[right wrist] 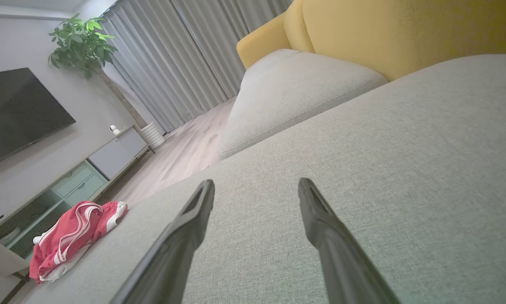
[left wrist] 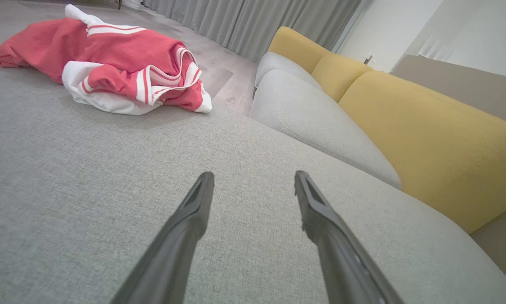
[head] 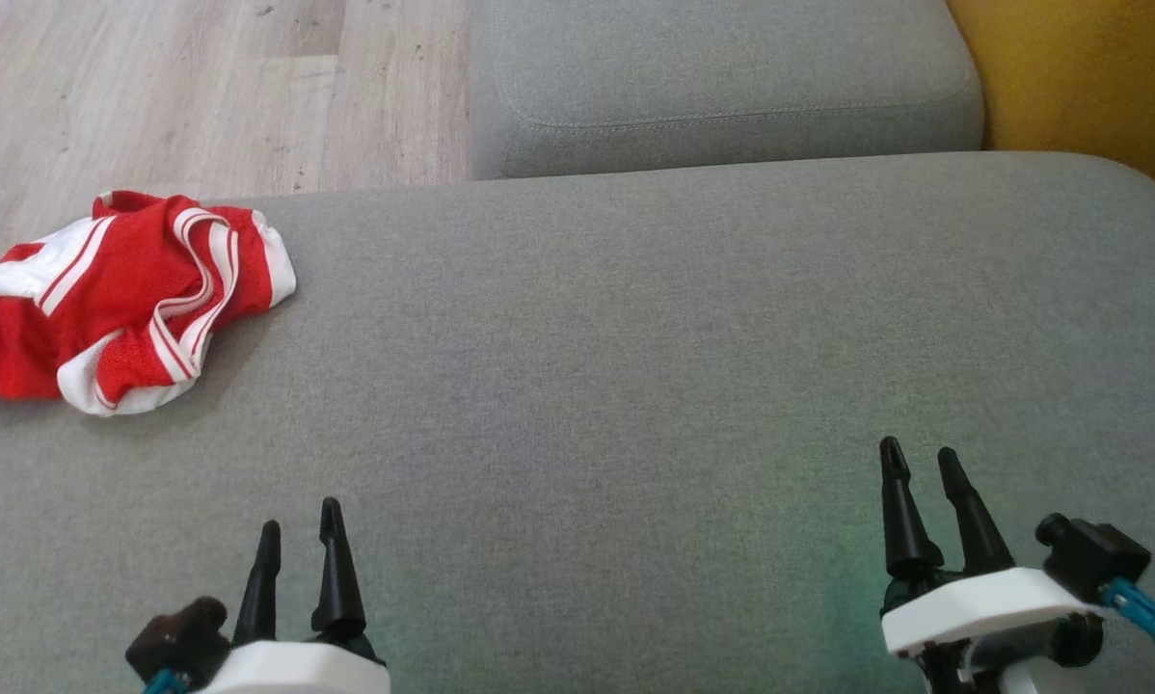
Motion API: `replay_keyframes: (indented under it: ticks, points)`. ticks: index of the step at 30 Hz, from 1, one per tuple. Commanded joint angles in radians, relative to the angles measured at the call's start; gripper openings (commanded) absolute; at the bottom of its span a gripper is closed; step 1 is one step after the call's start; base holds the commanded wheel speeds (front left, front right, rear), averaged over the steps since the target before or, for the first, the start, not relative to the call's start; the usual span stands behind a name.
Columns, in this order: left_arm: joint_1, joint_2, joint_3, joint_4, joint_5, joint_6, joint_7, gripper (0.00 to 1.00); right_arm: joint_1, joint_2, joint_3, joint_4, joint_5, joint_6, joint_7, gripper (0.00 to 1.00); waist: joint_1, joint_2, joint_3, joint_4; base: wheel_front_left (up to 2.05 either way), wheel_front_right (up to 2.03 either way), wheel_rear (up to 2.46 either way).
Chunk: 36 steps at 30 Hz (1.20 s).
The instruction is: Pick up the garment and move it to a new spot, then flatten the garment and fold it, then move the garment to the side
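Note:
The garment [head: 124, 299] is red mesh with white bands and stripes, lying crumpled at the far left edge of the grey sofa seat [head: 635, 337]. It also shows as a heap in the left wrist view, garment [left wrist: 109, 63], and small at the lower left in the right wrist view, garment [right wrist: 73, 238]. My left gripper [head: 298, 535] hovers open over the seat's near left, well short of the cloth, nothing between its fingers. My right gripper [head: 920, 463] stands open at the near right, far from the garment. Left gripper [left wrist: 253, 179] and right gripper [right wrist: 255, 185] both show wide jaws over bare fabric.
A second grey cushion [head: 722, 87] sits beyond the seat, with yellow back cushions [left wrist: 426, 139] to the right. Pale wood floor [head: 182, 96] lies beyond the seat's left far edge. A TV cabinet [right wrist: 67, 181], a dark screen and a potted plant stand across the room.

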Motion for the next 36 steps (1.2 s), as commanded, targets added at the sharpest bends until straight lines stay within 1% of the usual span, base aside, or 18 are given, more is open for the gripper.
replay_keyframes:
  ticks: [1, 11, 14, 24, 31, 36]
  points:
    - [-0.021, 0.006, 0.016, -0.026, 0.030, 0.007, -0.015, 1.00, -0.013, -0.008, 0.025, -0.039, -0.031, 0.003, -0.017, 1.00, 0.0000, 0.0000, 0.000, 0.000, 0.00, 0.00, 0.00]
    - [-0.015, 0.006, 0.016, 0.000, 0.135, 0.020, -0.045, 1.00, -0.010, -0.009, 0.048, -0.028, -0.154, 0.003, -0.046, 1.00, 0.0000, 0.0000, -0.002, 0.000, 0.00, 0.00, 0.00]
    - [-0.013, 0.007, 0.012, 0.011, 0.173, 0.026, -0.057, 1.00, -0.009, -0.009, 0.053, -0.008, -0.205, 0.003, -0.058, 1.00, 0.0000, 0.0000, -0.004, 0.000, 0.00, 0.00, 0.00]
    - [-0.006, 0.007, -0.008, 0.024, 0.272, 0.048, -0.086, 1.00, -0.023, -0.010, 0.062, 0.049, -0.316, 0.004, -0.087, 1.00, -0.0001, 0.0000, -0.007, 0.000, 0.00, 0.00, 0.00]
    - [-0.002, 0.007, -0.014, 0.038, 0.341, 0.061, -0.107, 1.00, -0.034, -0.010, 0.076, 0.061, -0.392, 0.004, -0.108, 1.00, -0.0001, 0.0000, -0.011, 0.002, 0.00, 0.00, 0.00]
    - [-0.001, 0.007, -0.011, 0.044, 0.346, 0.064, -0.110, 1.00, -0.034, -0.010, 0.079, 0.062, -0.400, 0.004, -0.111, 1.00, -0.0001, 0.0000, -0.011, 0.001, 0.00, 0.00, 0.00]
